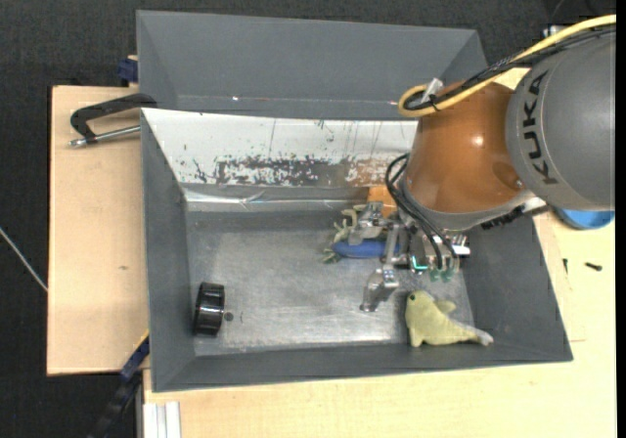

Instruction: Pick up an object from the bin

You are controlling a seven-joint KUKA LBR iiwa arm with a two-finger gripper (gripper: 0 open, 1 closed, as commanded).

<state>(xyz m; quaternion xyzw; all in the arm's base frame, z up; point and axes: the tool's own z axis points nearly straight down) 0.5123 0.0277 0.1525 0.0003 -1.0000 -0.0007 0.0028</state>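
- Bin (166,231): grey metal, with its floor bare across most of the left and centre.
- Arm: it enters from the right. You see its orange cover (460,157) over the right half of the bin, with cables running off it.
- Gripper (378,293): it is low in the bin, right of centre. Its metal tip points down at the floor, toward the near wall.
- Claw state: you cannot tell whether it is released or clenched, because the wrist hardware and wiring crowd that spot.
- Nearest thing, near side: a pale yellow soft lump (438,322) lies just right of the tip, in the near right corner, with one thin end trailing right. You cannot tell whether the tip touches it.
- Nearest thing, far side: a blue flat piece (354,249) lies just beyond the tip, in a small heap of greyish bits (350,224) right of centre.
- An orange scrap (378,195) sits at the far edge of that heap, close under the cover.
- A black round knob (207,309) lies well apart from the gripper, in the near left corner and tipped on its side.
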